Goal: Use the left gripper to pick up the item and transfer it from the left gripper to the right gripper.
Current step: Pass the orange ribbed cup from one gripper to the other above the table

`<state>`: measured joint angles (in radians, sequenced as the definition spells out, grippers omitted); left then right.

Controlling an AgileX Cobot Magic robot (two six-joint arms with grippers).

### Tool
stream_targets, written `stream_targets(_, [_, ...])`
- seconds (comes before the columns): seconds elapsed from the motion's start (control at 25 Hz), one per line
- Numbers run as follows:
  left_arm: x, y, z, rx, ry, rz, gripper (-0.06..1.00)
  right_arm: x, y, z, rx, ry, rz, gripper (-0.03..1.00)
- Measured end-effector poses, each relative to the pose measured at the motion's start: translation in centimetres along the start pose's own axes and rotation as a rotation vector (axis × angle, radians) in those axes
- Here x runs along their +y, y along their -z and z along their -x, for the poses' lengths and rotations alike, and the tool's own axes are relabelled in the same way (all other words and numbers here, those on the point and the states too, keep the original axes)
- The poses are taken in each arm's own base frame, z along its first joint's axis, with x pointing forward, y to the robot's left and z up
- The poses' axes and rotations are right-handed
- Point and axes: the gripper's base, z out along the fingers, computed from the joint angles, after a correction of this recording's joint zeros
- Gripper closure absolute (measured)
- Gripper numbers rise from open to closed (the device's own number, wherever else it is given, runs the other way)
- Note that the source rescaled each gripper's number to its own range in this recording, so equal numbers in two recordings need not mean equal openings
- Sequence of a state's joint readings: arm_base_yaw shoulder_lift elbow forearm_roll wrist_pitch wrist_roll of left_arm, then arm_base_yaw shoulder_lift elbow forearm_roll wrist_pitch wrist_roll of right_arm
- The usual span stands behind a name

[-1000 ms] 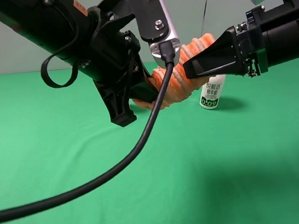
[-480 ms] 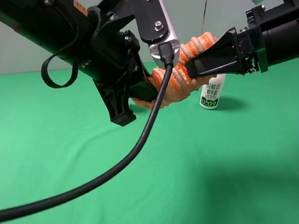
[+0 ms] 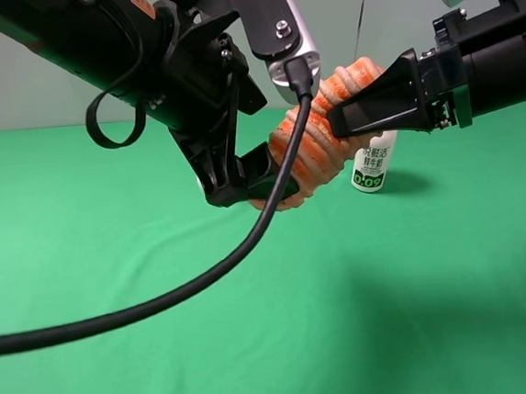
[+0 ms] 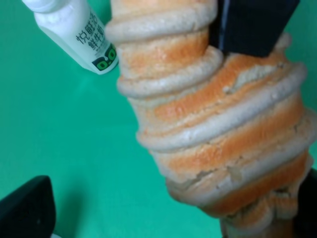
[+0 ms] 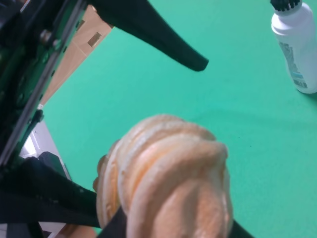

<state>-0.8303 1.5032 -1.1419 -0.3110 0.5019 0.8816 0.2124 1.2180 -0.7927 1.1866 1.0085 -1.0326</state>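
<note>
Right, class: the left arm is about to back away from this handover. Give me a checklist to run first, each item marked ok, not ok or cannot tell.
1. Right gripper shut on the item: ok, jaws clamp its upper end.
2. Left gripper open: ok, one finger stands well off the item.
3. Other left finger off the item: cannot tell, it sits at the frame's edge.
4. Item off the table: ok, it hangs in the air.
5. Cable free of the item: cannot tell, it crosses in front.
6. White bottle upright, out of the left arm's way: ok.
</note>
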Motion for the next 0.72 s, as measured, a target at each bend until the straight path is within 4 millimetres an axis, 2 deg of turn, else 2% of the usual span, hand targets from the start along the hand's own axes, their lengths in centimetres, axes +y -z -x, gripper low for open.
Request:
stream_targets(0.44, [-0.1,0.2,0.1,-0.004,0.022,-0.004,-0.05,0.0,0.0,0.0,0.000,-0.002,0.000,0.91])
stream_targets(0.56, [-0.3,1.3,0.3,-0.019,0.054,0.000,-0.05,0.0,0.0,0.0,0.000,-0.009,0.000,0.91])
stream_targets(0.72, [-1.0,3.9,0.4,-0.029,0.103,-0.008,-0.05,0.0,0.0,0.0,0.000,-0.013,0.000,0.91])
